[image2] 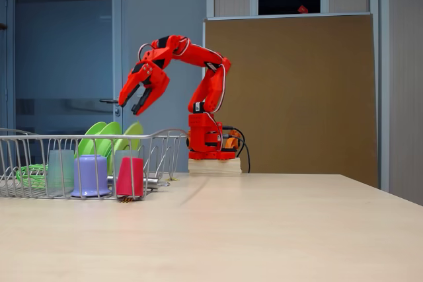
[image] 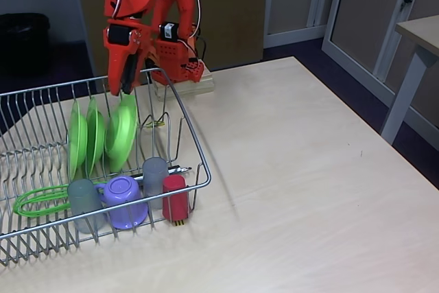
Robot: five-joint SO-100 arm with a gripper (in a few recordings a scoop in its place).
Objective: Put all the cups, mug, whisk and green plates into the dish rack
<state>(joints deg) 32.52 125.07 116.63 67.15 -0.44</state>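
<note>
The silver wire dish rack (image: pixel 41 90) (image2: pixel 39 136) stands at the left of the table. Three green plates (image: pixel 120 135) (image2: pixel 109 138) stand upright between its prongs. Along its front lie the green whisk (image: pixel 38 202) (image2: pixel 30 175), a grey cup (image: pixel 86 204) (image2: pixel 61 171), the upturned purple mug (image: pixel 125 200) (image2: pixel 89 176), a second grey cup (image: pixel 155 180) and the red cup (image: pixel 175 198) (image2: pixel 130 176). My red gripper (image: pixel 125 89) (image2: pixel 130 107) hangs open and holds nothing, a little above the rightmost plate's top edge, not touching it.
The arm's base sits on a wooden block (image: pixel 184 87) (image2: pixel 213 166) just behind the rack's far right corner. The pale wooden tabletop (image: pixel 302 169) stretches right of the rack. Another table (image: pixel 418 32) stands off to the far right.
</note>
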